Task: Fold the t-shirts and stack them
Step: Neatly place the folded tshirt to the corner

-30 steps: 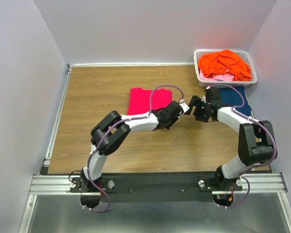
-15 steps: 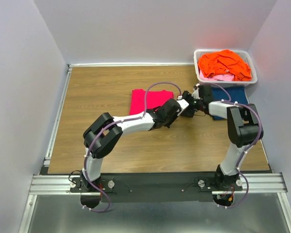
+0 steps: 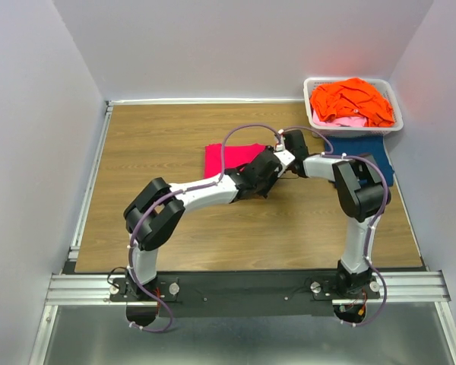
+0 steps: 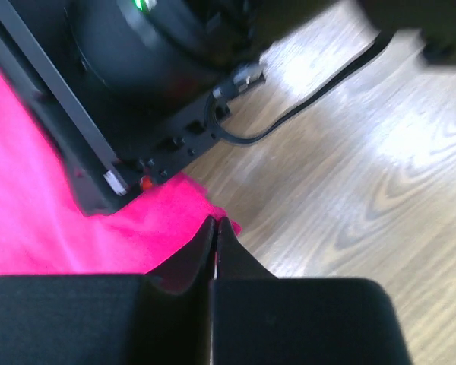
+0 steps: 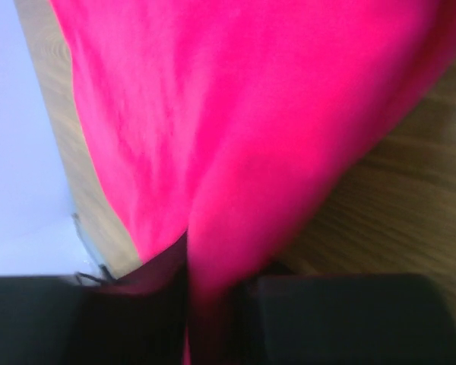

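Note:
A bright magenta-pink t-shirt (image 3: 224, 157) lies folded on the wooden table, left of centre. Both grippers meet at its right edge. My left gripper (image 3: 278, 157) (image 4: 215, 222) has its jaws pressed together on the shirt's corner (image 4: 190, 209), with a sliver of pink between them. My right gripper (image 3: 289, 146) (image 5: 213, 266) is shut on a raised fold of the same shirt (image 5: 235, 114), which fills its view. A dark blue t-shirt (image 3: 376, 148) lies flat at the right, behind the right arm. Orange t-shirts (image 3: 352, 100) and a pale pink one (image 3: 340, 120) are heaped in the basket.
The white plastic basket (image 3: 348, 79) stands at the far right corner, just behind the blue shirt. The right arm's black wrist and cable (image 4: 144, 68) hang close over the left gripper. Walls close in the table at the back and on both sides.
The right arm swung left from over the dark blue shirt to the magenta shirt's right edge and shut on it. The left gripper crept a little farther up and right.

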Controlling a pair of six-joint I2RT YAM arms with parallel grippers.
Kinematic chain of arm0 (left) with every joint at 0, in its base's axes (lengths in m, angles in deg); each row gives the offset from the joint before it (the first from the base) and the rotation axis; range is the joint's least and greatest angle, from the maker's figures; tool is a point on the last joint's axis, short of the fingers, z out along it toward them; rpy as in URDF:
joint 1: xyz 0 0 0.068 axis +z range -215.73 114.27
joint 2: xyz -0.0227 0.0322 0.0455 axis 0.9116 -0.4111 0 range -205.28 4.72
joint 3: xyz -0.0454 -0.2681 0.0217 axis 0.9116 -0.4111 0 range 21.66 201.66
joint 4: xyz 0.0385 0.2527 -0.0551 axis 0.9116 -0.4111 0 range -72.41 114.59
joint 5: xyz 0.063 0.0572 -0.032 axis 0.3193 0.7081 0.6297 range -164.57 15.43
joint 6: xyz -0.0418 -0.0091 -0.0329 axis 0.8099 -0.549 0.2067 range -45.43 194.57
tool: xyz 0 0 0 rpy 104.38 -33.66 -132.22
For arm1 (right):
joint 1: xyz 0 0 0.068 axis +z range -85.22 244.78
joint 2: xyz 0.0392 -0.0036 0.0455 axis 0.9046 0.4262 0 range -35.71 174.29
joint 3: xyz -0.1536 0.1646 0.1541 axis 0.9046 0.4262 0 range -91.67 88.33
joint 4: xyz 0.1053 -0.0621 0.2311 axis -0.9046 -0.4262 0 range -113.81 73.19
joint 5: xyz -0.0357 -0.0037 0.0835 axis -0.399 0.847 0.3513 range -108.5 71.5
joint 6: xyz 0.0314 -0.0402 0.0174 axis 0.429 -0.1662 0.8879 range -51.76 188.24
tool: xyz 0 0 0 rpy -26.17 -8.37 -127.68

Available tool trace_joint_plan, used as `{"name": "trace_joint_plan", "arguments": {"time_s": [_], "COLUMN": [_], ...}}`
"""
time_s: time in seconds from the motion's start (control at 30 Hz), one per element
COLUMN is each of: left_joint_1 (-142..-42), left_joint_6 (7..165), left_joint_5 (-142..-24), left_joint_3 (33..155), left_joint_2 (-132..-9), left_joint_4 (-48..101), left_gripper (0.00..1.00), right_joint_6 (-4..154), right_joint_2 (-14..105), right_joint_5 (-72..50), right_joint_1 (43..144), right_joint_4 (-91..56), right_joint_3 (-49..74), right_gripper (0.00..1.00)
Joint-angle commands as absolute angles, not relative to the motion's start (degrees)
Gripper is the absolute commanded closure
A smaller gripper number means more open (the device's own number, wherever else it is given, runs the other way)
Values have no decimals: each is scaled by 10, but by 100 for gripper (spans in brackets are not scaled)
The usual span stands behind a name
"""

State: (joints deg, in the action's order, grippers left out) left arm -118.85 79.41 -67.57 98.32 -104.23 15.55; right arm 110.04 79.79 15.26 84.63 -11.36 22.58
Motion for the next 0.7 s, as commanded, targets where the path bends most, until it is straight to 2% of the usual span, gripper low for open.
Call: {"name": "trace_joint_plan", "arguments": {"time_s": [0.0,0.03,0.07,0.13,0.27,0.5,0.67], "left_joint_1": [-1194,-1194,-1193,-1194,-1188,-1138,-1015], "left_joint_6": [817,821,823,832,841,797,776], "left_joint_5": [-722,-727,-732,-732,-718,-707,-676], "left_joint_3": [981,980,979,974,970,999,973], "left_joint_2": [-1006,-1003,-995,-984,-931,-820,-752], "left_joint_4": [184,185,184,184,162,54,36], "left_gripper": [89,84,71,54,42,37,37], "right_joint_6": [1085,1075,1069,1048,1001,886,823], "right_joint_2": [798,793,779,758,724,661,615], "right_joint_5": [129,125,118,109,60,-76,-167], "right_joint_1": [854,853,854,854,850,834,819], "right_joint_4": [-128,-129,-139,-159,-215,-366,-423], "right_joint_3": [228,232,236,246,257,239,229], "right_gripper": [79,85,90,93,99,99,99]}}
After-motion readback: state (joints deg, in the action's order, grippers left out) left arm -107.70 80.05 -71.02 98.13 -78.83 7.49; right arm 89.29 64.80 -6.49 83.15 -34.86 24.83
